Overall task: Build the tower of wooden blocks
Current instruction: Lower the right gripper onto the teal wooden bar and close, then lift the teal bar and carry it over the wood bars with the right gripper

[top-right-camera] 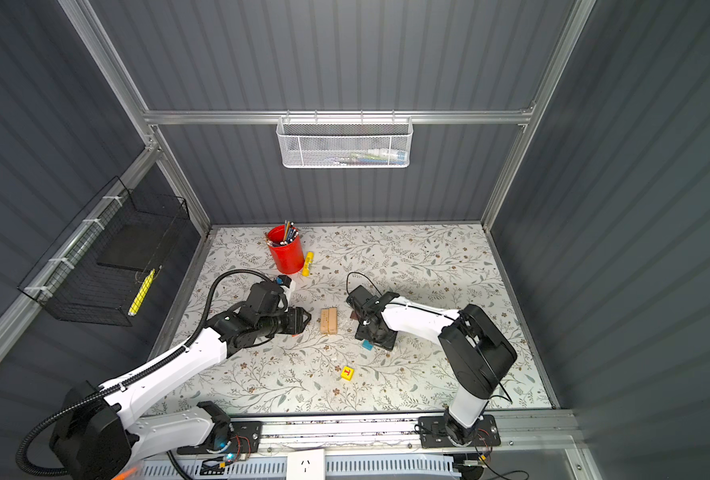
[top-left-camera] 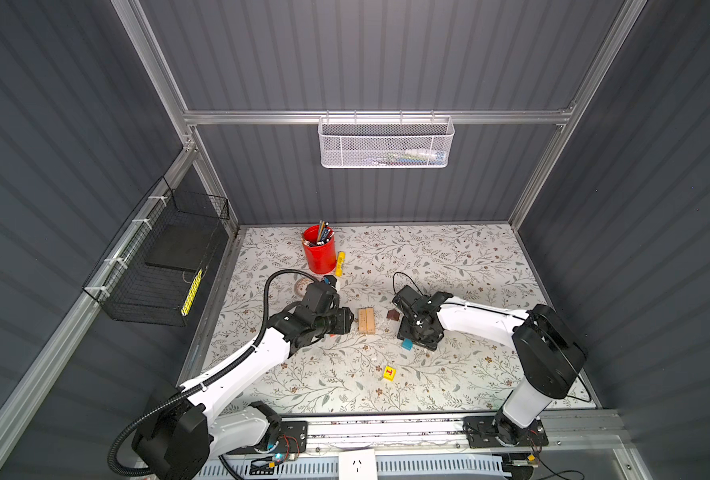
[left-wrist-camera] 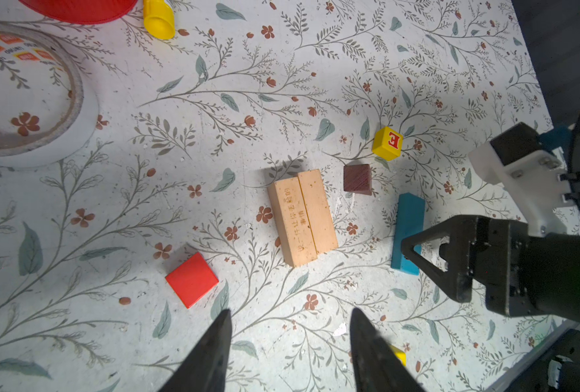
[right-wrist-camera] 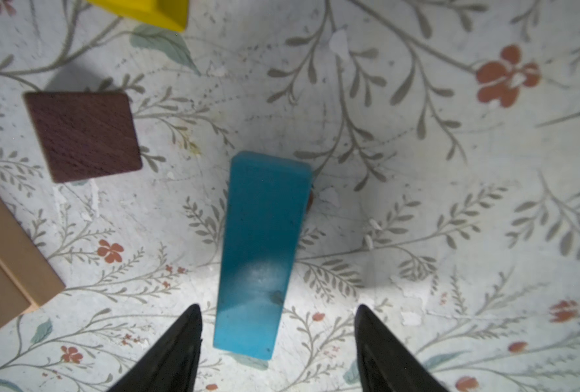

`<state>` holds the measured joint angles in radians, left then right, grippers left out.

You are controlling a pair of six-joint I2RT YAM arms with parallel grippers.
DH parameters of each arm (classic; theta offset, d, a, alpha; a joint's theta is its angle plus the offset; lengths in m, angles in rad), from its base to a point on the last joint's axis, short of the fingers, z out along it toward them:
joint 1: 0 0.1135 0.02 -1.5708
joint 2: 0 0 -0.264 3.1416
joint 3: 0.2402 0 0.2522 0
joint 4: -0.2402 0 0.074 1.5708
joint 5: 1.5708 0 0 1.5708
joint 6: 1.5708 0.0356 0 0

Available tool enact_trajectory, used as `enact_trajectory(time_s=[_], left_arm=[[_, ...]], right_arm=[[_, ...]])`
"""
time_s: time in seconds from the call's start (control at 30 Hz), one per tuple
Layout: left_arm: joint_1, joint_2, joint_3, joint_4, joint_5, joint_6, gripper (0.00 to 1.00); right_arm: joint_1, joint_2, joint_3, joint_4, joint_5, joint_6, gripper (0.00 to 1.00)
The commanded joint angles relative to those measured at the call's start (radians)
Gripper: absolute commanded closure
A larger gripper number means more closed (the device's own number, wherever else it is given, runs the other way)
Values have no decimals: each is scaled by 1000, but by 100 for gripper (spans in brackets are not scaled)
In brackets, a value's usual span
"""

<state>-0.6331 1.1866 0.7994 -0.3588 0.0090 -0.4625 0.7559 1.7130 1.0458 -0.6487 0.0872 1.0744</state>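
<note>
The right gripper [right-wrist-camera: 277, 307] has its fingers spread wide. The blue oblong [right-wrist-camera: 261, 251] lies flat and lengthwise between them, touching neither tip. Beyond the fingertips, off to one finger's side and apart from the blue one, sits the dark brown piece [right-wrist-camera: 83, 135].

The left gripper [left-wrist-camera: 290, 325] is also spread and holds nothing. Ahead of its tips lie two tan oblongs [left-wrist-camera: 302, 217] pressed side by side, possibly resting on others beneath, though that is hard to tell. The red cube [left-wrist-camera: 192, 280] lies just beyond one finger. A yellow cube [left-wrist-camera: 387, 143] lettered E sits farther out, past the brown piece.
</note>
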Motion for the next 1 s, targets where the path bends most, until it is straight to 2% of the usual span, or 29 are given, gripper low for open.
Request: enact_trajectory(time_s=[0.0, 0.53, 0.7, 0.97], left_arm=[[5, -13, 3, -4, -24, 29, 44], [4, 19, 23, -3, -43, 42, 43], [4, 29, 27, -2, -49, 38, 43], [4, 23, 33, -4, -47, 15, 43]], right_arm=[[6, 30, 33, -15, 34, 10, 31], [6, 130, 87, -6, 52, -33, 56], [6, 125, 77, 17, 44, -67, 68], [6, 69, 56, 8, 65, -159, 77]])
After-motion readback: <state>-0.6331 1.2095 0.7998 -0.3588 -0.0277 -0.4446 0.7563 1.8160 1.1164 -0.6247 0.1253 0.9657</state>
